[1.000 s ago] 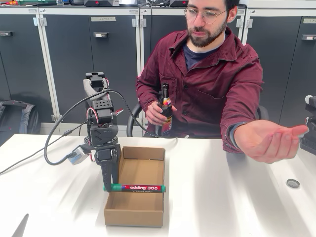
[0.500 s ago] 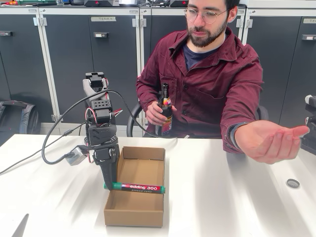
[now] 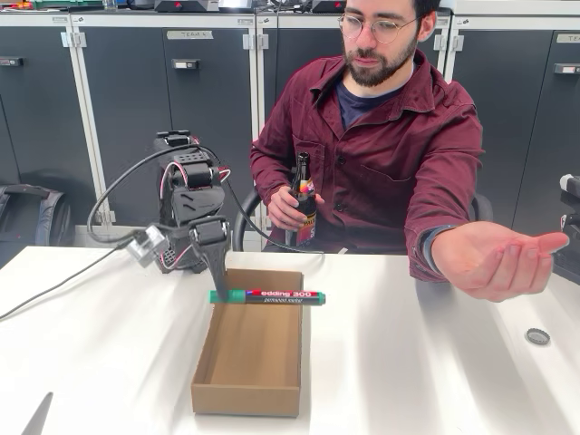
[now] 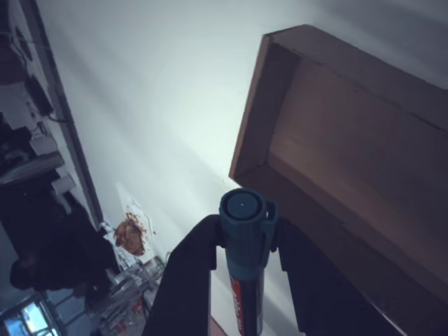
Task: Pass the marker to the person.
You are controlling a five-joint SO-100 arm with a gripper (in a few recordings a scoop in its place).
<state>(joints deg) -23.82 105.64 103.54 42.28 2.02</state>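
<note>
The marker (image 3: 268, 296), green at cap and end with a red "edding 300" label, hangs level above the open cardboard box (image 3: 250, 385). My gripper (image 3: 220, 293) is shut on its green left end. In the wrist view the marker (image 4: 245, 252) points at the camera, its green cap pinched between my dark fingers (image 4: 189, 280), with my gripper (image 4: 244, 269) over the box (image 4: 350, 161). The person (image 3: 381, 136) sits behind the table and holds an open palm (image 3: 503, 263) out at the right, well apart from the marker.
The person's other hand holds a brown glass bottle (image 3: 304, 201) behind the box. A small round cap (image 3: 537, 336) lies on the white table (image 3: 435, 362) at the right. A cable (image 3: 54, 285) trails off left from my arm. Grey cabinets stand behind.
My gripper has lifted the marker up off the box's rims and carried it a little rightward and back. The person's outstretched hand has stayed in place.
</note>
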